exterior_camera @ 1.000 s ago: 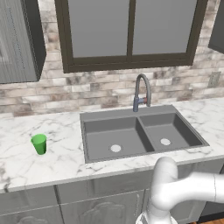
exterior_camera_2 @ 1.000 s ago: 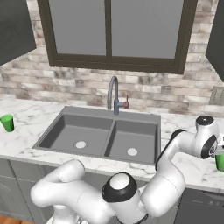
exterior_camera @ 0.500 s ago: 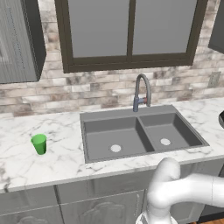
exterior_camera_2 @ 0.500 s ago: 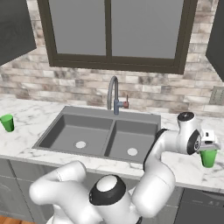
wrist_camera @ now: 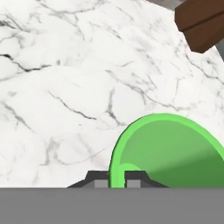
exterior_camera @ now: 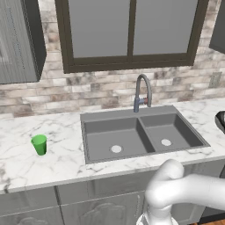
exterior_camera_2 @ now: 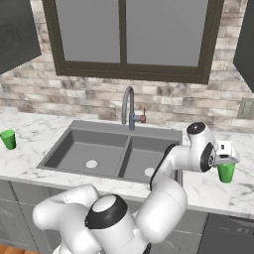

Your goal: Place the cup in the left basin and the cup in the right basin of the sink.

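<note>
Green cup (exterior_camera_2: pixel 226 172): held right of sink (exterior_camera_2: pixel 74 130), above marble counter (exterior_camera_2: pixel 208 191); gripper (exterior_camera_2: pixel 229 159) clenched on its rim. Second green cup (exterior_camera: pixel 39 144): on the counter, left of sink. Risk: thin rim grip may slip during swing toward right basin (exterior_camera: pixel 168 132).

1. The cup (exterior_camera_2: pixel 226 172) held right at the fingers (wrist_camera: pixel 98 179) is bright green, with a lighter green rim and a darker green inside. The fingers themselves are dark grey.
2. The other cup (exterior_camera: pixel 39 144), way off from the fingers past the sink (exterior_camera: pixel 140 136), is the same bright green.
3. The sink is dark grey all over, and each basin has a pale round drain.
4. The faucet (exterior_camera: pixel 141 92) is grey metal.
5. The bench (exterior_camera: pixel 26 165) is white marble with grey veins.
6. The wall (exterior_camera: pixel 88 90) is mottled brick in beige, grey and brown.
7. The window frame (exterior_camera: pixel 132 61) is dark brown with flat grey panes.
</note>
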You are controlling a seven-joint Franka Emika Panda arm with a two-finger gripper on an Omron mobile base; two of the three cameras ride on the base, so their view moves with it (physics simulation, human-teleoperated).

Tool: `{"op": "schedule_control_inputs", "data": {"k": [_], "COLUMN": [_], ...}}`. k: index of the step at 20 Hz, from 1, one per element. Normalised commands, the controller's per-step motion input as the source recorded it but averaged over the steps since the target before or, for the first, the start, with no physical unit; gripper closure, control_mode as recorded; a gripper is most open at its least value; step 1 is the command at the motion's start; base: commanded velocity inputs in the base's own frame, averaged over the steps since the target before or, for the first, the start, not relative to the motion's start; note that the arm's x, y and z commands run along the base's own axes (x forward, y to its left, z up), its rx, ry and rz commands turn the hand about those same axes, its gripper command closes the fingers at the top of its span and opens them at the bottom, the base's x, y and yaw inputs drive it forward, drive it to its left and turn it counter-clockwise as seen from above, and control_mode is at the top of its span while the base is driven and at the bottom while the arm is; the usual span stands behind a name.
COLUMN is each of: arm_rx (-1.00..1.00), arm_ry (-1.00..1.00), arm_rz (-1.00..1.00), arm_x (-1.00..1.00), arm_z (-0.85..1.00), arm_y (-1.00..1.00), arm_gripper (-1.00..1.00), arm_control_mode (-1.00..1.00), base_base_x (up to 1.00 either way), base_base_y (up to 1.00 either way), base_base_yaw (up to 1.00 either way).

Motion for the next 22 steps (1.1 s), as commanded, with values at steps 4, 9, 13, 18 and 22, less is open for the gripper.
{"op": "schedule_control_inputs", "data": {"k": [4,9,13,18,22], "arm_rx": [0.00,0.00,0.00,0.00,0.00], "arm_ry": [-0.06,-0.06,-0.06,-0.02,0.00], "arm_rz": [0.00,0.00,0.00,0.00,0.00], "arm_x": [0.03,0.06,0.16,0.33,0.39], "arm_z": [0.00,0.00,0.02,0.01,0.00], "arm_y": [0.32,0.35,0.32,0.36,0.43], "arm_gripper": [1.00,1.00,1.00,1.00,1.00], "arm_control_mode": [-1.00,-1.00,-1.00,-1.00,-1.00], "base_base_x": [0.00,0.00,0.00,0.00,0.00], "base_base_y": [0.00,0.00,0.00,0.00,0.00], "base_base_yaw": [0.00,0.00,0.00,0.00,0.00]}}
